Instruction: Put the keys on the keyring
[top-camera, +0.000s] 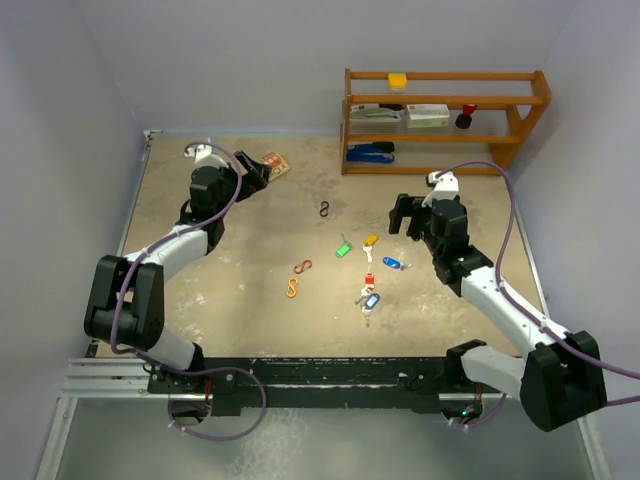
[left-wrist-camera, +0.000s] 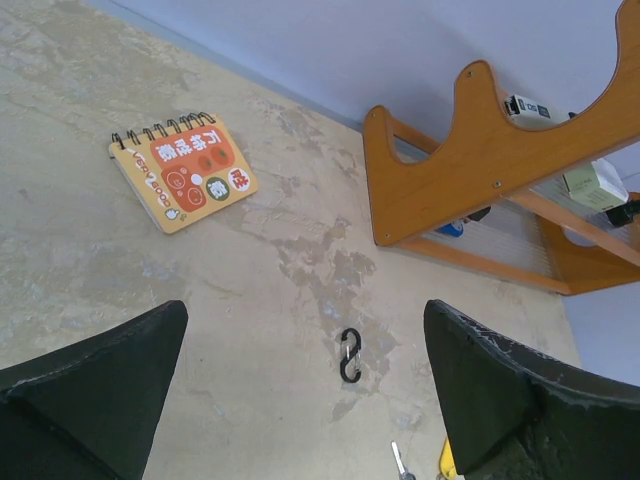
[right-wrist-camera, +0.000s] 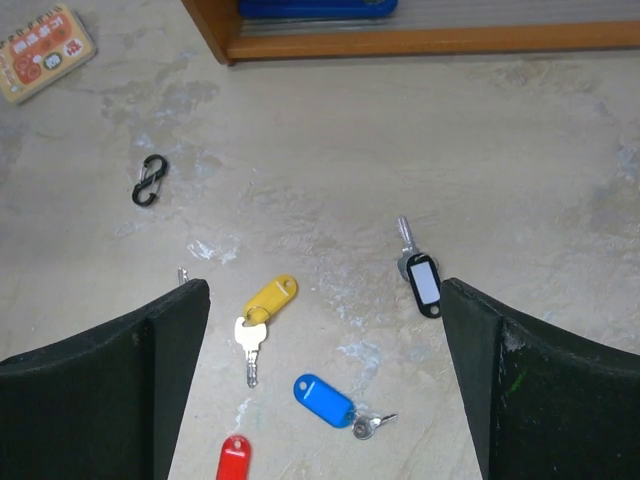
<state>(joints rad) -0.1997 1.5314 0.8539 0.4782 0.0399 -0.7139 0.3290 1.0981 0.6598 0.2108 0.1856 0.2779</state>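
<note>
Keys (top-camera: 369, 281) lie loose on the table (top-camera: 240, 320), each joined only to its tag; both pincers stand wide open and hold nothing.

We find the right pincer (right-wrist-camera: 325, 300) hovering above the scatter; the yellow-tagged key (right-wrist-camera: 270, 300) sits between its fingers; the blue-tagged key (right-wrist-camera: 322, 398) and the red tag (right-wrist-camera: 232, 460) lie further back toward its wrist; the white-tagged key (right-wrist-camera: 421, 277) lies just inside one finger (right-wrist-camera: 540, 380).

The left pincer (left-wrist-camera: 305, 325) hangs well apart from that cluster; a black S-clip (left-wrist-camera: 350, 355) lies just ahead of it, between its fingers; a notebook (left-wrist-camera: 185, 170) sits further ahead to one side, a wooden rack (left-wrist-camera: 470, 170) to the other.

We cannot pick out a plain keyring with certainty; choosing the wrong item is our first worry.

Beyond that, we judge the keys thin and flat against the table, far smaller than the fingers; a closing grip may skid over one or flick it away. Catching a tag instead of the metal head would leave the key dangling, its hole hard to aim. The yellow and blue ones lie near each other, so we may drag both. If the clip is the target, it may slide unless the other pincer pins it; and both arms crowding one spot risk a collision.
</note>
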